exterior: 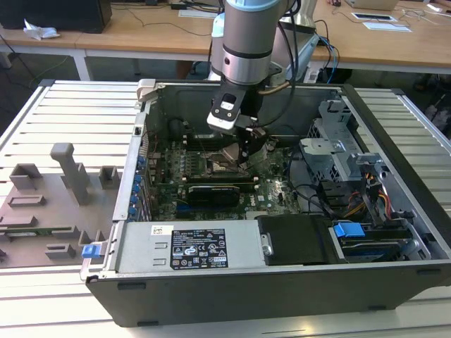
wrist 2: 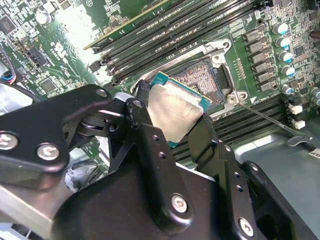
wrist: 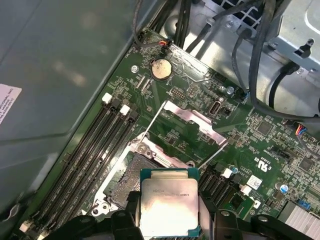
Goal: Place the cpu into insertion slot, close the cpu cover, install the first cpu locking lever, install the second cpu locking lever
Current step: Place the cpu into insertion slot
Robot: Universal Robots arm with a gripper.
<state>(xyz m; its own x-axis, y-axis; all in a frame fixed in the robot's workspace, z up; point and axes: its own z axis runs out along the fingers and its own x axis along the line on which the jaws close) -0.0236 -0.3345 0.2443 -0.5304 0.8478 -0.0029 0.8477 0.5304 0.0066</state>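
My gripper (exterior: 246,144) hangs inside the open computer case and is shut on the cpu (wrist 2: 176,112), a flat square chip with a pale metal top, held by its edges between two black fingers (wrist 2: 141,118). The cpu (wrist: 169,202) hovers tilted just above and partly beside the insertion slot (wrist: 128,181), whose dark pin field (wrist 2: 204,79) lies bare. The cpu cover (wrist: 194,121), a silver frame, stands swung open at the slot's far side. A thin locking lever (wrist 2: 270,120) sticks out unlatched next to the slot.
Long black memory slots (wrist: 95,150) flank the socket. A black graphics card (exterior: 213,194) lies toward the case front, with the power supply (exterior: 189,246) beyond it. Cables and a drive cage (exterior: 338,151) crowd the exterior view's right. Grey fixtures (exterior: 67,176) stand on the table.
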